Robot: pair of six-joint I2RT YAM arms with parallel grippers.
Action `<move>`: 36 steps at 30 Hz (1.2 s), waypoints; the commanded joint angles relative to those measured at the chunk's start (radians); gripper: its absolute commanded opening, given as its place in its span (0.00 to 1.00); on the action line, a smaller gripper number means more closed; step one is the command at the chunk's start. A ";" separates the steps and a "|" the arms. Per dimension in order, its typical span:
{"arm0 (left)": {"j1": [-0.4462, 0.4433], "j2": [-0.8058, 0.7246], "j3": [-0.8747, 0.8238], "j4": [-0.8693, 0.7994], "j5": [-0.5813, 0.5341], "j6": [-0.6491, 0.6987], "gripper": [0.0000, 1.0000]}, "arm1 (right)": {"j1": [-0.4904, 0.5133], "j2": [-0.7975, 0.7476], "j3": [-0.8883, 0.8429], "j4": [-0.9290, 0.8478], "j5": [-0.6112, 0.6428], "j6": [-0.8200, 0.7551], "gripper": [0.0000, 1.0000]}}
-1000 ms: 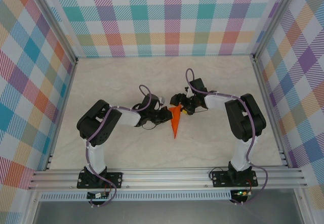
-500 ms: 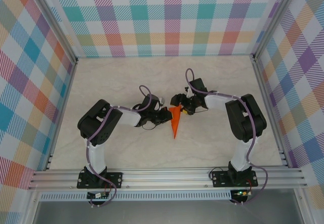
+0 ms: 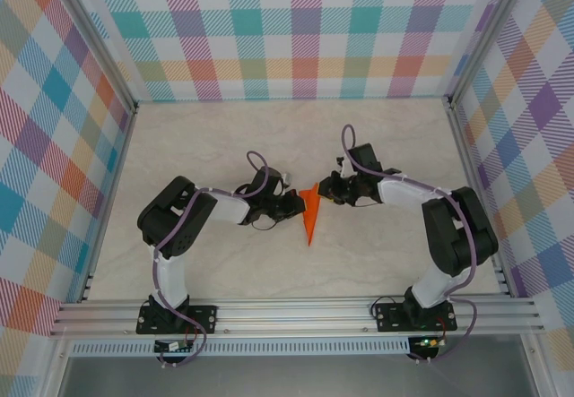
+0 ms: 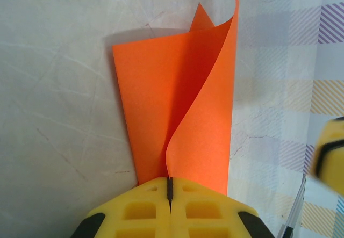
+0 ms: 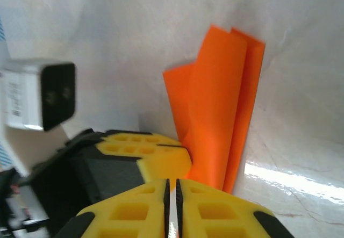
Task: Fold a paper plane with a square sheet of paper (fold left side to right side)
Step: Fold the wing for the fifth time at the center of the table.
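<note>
While the thin bright-orange paper [image 3: 310,218], already creased into a narrow pointed dart shape, lies mid-table btwn the two arms w/ its tip toward the bases, the job looks to be at a late side-over fold, not finished. The left gripper [image 4: 170,187] is clamped tight on the paper's left edge near the wide end, yellow fingers meeting w/ the sheet coming out of the seam. One orange flap [image 4: 212,71] stands curled up off the lower layer instead of lying flat, so the crease isn't set yet, imo. The right gripper [image 5: 172,187] sits just beside the wide end on the right. Its jaws are drawn together to a hairline slit w/ nothing orange seen btwn them, so it's closed on air as far as I can tell. The pale marbled tabletop [image 3: 206,146] carries the paper.

Next move, prob: the right side pushes that raised flap over left-to-right and runs along it to flatten, while the left pinch keeps the dart from sliding. Thin paper, so light pressure & a clean line. A sideways shove could skew or crumple it.

Vs a sec ago: the right arm's elbow has swung out toward the right wall, its gripper has backed a bit off the paper, and its jaws, wide then, are now together. Left arm & paper sit as they did.
</note>
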 commanded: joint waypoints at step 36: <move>0.018 -0.007 -0.021 -0.079 -0.080 0.046 0.00 | 0.018 0.231 0.108 -0.019 0.013 -0.044 0.11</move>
